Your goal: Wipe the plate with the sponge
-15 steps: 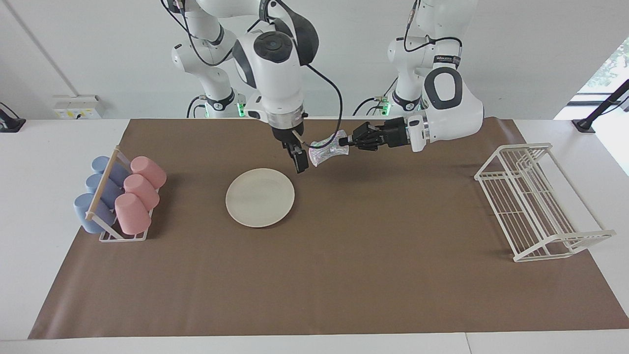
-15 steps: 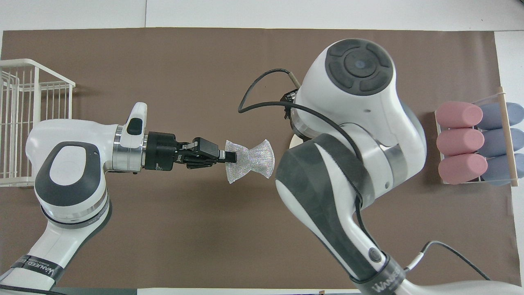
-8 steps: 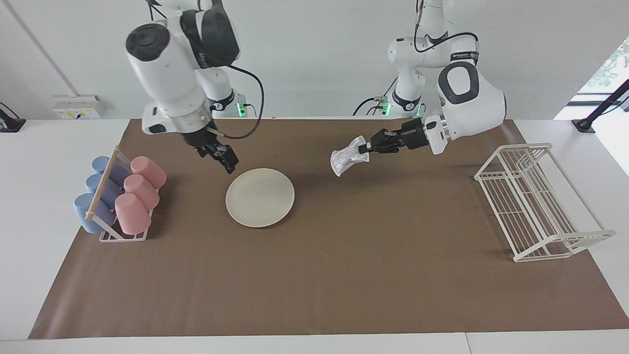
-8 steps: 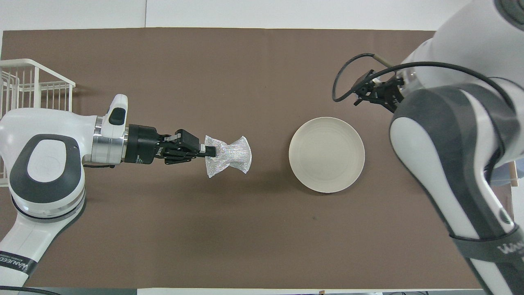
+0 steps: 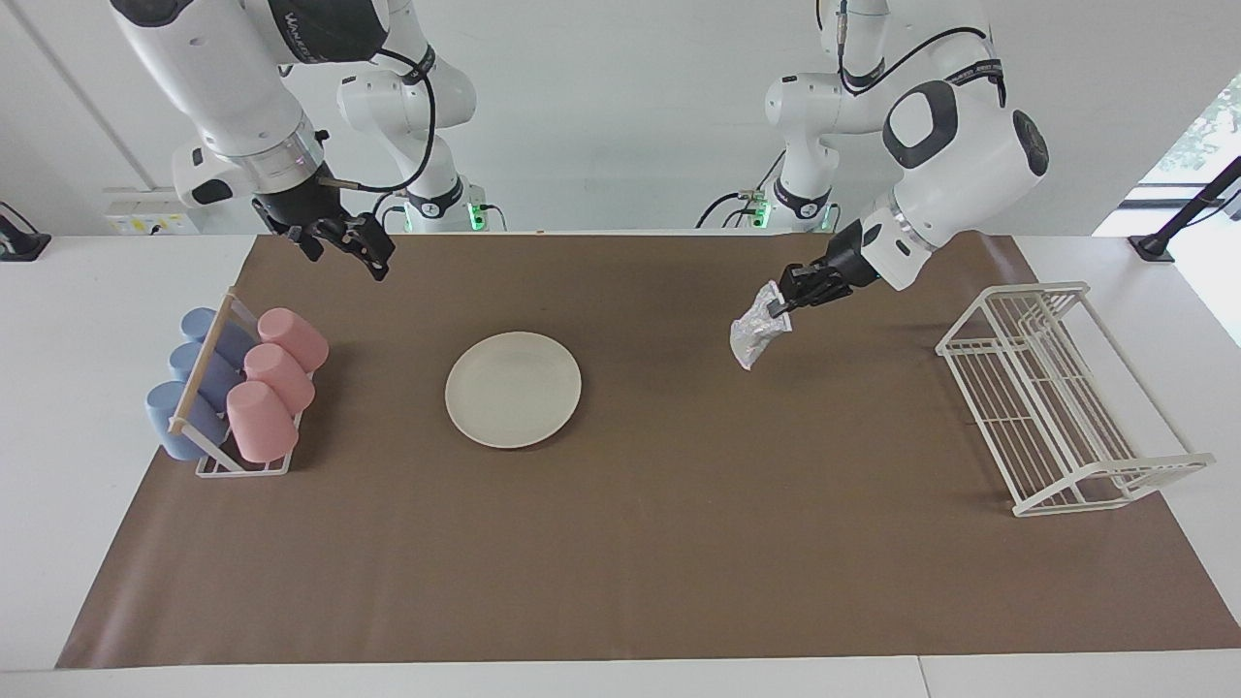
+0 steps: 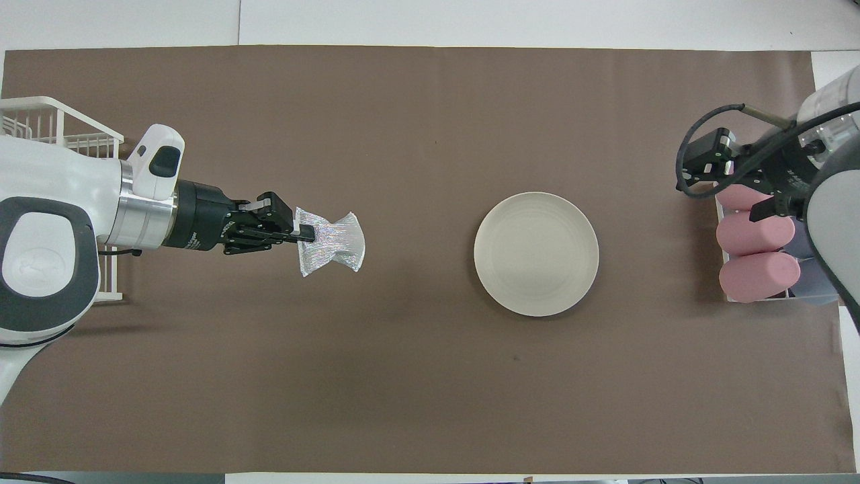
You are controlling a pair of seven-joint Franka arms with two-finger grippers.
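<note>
The cream-white plate (image 5: 513, 389) lies flat on the brown mat, and also shows in the overhead view (image 6: 535, 253). My left gripper (image 5: 781, 302) is shut on the silvery sponge (image 5: 753, 332), which hangs from it in the air over bare mat, between the plate and the wire rack. The overhead view shows the same gripper (image 6: 304, 232) and sponge (image 6: 332, 240), well apart from the plate. My right gripper (image 5: 349, 250) is open and empty, raised over the mat's edge by the cup rack; in the overhead view it (image 6: 740, 189) covers part of the top pink cup.
A rack of pink and blue cups (image 5: 238, 388) stands at the right arm's end of the table. A white wire rack (image 5: 1057, 397) stands at the left arm's end. A brown mat (image 5: 620, 562) covers the table.
My right gripper left the sponge, rose and swung away over the plate to the cup rack. My left gripper carried the sponge away from the plate, toward the wire rack.
</note>
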